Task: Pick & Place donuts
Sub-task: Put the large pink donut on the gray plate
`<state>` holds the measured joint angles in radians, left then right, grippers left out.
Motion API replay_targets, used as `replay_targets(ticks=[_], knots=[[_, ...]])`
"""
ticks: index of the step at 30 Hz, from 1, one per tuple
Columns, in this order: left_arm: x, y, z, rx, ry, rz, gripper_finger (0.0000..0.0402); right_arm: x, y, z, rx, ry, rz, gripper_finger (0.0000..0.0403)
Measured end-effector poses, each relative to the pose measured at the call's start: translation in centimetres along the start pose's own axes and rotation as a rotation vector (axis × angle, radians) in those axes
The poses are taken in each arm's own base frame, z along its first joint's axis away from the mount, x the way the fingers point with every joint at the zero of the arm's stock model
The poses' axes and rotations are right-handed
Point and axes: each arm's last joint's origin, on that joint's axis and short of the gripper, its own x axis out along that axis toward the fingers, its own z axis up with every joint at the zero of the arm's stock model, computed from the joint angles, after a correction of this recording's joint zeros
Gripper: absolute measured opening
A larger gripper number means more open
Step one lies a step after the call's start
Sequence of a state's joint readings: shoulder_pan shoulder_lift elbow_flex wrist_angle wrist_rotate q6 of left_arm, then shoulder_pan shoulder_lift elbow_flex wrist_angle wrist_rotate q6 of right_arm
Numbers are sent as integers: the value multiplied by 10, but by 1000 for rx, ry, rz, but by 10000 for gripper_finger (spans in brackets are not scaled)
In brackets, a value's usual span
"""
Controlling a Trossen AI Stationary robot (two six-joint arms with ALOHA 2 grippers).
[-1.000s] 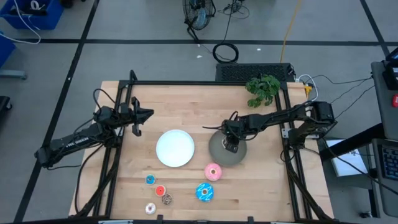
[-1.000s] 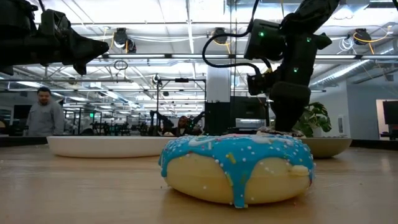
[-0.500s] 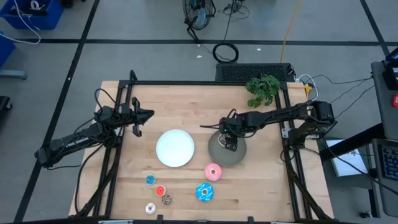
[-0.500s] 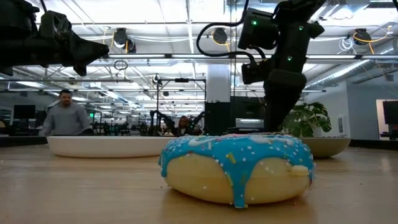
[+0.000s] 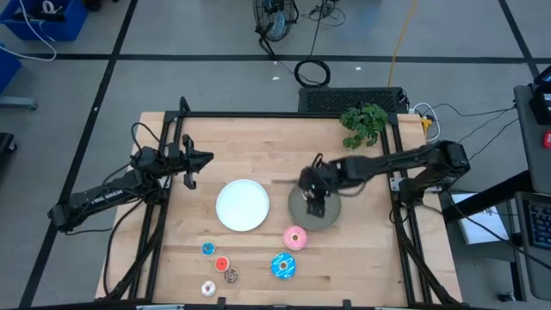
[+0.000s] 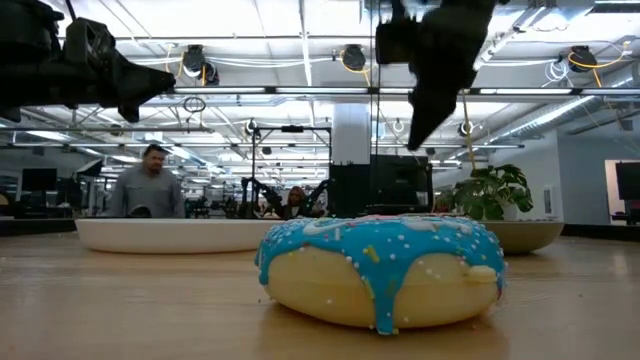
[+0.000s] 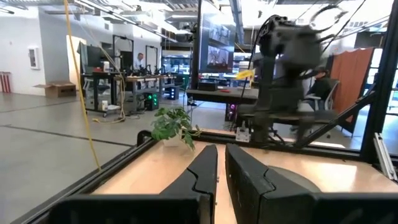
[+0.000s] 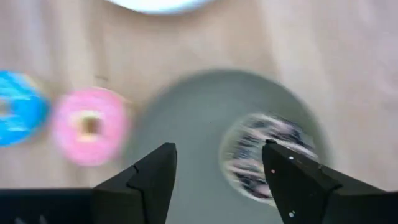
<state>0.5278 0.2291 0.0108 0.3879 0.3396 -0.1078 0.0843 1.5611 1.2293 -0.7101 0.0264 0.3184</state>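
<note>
The wooden table carries a round white plate near its middle and a round grey plate just to the right of it. Toward the near edge lie the pink donut and the blue sprinkled donut, close together. To their left sit four tiny donuts: blue, red, brown and white. A green plant stands at the far right corner.

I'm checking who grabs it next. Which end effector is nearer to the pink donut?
The right one. The right end effector hangs over the grey plate, next to the pink donut. The left end effector waits beyond the white plate, near the table's far-left side.
</note>
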Motion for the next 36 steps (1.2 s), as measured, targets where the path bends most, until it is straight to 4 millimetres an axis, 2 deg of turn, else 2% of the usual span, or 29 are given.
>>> replay_targets(ticks=[6,10,13,16,18,20,25,29,36], knots=[[0,0,0,59,4,0,37,-5,59,-3,-119,-211,65,188],[0,0,-1,1,9,-12,37,-9,89,-8,-194,-317,101,159],[0,-1,-1,15,15,-37,37,-7,109,-17,-244,-393,63,119],[0,-1,-2,40,22,-46,37,5,123,-32,-314,-460,23,68],[0,-1,-2,39,23,-51,37,14,125,-43,-325,-474,40,30],[0,-1,-3,38,33,-57,37,22,123,-51,-290,-493,59,8],[0,0,-3,63,34,-28,37,41,110,-70,-188,-541,12,11],[0,0,-3,63,33,-6,37,51,102,-81,-189,-566,-35,2],[0,2,-5,76,44,42,37,50,102,-80,-211,-590,-29,1]])
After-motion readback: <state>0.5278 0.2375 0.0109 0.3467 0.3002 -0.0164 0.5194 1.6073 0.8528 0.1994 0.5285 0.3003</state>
